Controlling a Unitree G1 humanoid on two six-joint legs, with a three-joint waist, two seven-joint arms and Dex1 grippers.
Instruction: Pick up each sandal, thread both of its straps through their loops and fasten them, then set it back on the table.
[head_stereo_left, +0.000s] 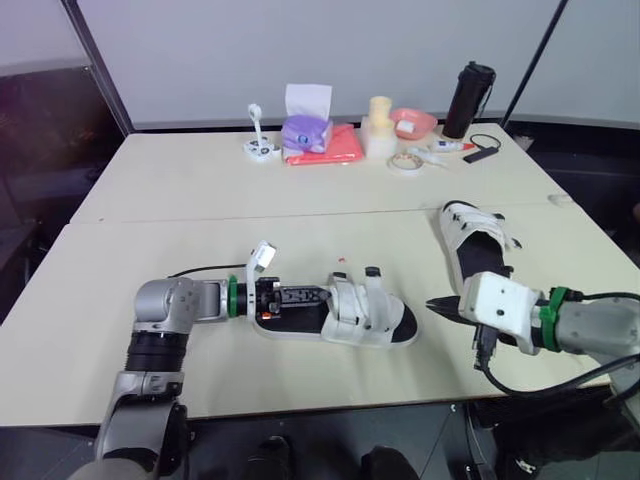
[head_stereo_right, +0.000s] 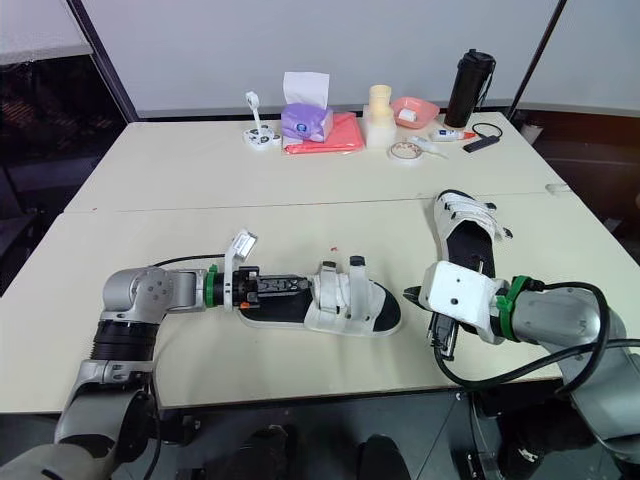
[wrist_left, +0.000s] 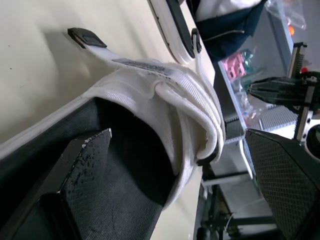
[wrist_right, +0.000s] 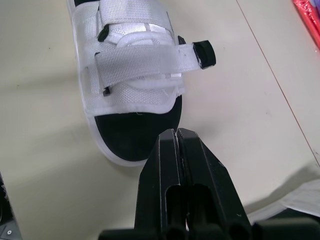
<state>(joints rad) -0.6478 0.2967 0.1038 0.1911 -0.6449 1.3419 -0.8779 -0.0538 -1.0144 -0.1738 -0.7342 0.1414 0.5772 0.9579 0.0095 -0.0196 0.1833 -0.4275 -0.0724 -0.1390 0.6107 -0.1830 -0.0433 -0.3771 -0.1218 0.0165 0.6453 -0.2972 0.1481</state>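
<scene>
1. While both sandals lie on the desk (head_stereo_left: 180, 200), neither one is lifted. I think the job is only partly done.
2. The near sandal (head_stereo_left: 355, 318) lies flat at the front middle of the desk. It has a black inside, a white rim and wide white straps over the front part.
3. Its two straps go across the top, but their black tips (head_stereo_left: 372, 272) poke out loose at the side. I cannot tell if they are stuck down, and I guess they need more work.
4. The left hand (head_stereo_left: 305, 296) is at the heel end of the near sandal. It is open wide, with one finger (wrist_left: 85, 165) on the black inside and the other well apart from it. It is not squeezing anything.
5. The right hand (head_stereo_left: 435, 305) is just past the toe of the near sandal and points at it. Its fingers are pressed tight together and it holds nothing.
6. The other sandal (head_stereo_left: 478, 240) lies flat, further back and off past the near sandal's toe. Its straps go across too, with ends poking out. I cannot tell if they are done up.
7. Far behind the near sandal, at the back of the desk, stand a tissue box (head_stereo_left: 306, 125) and a black bottle (head_stereo_left: 469, 98).
</scene>
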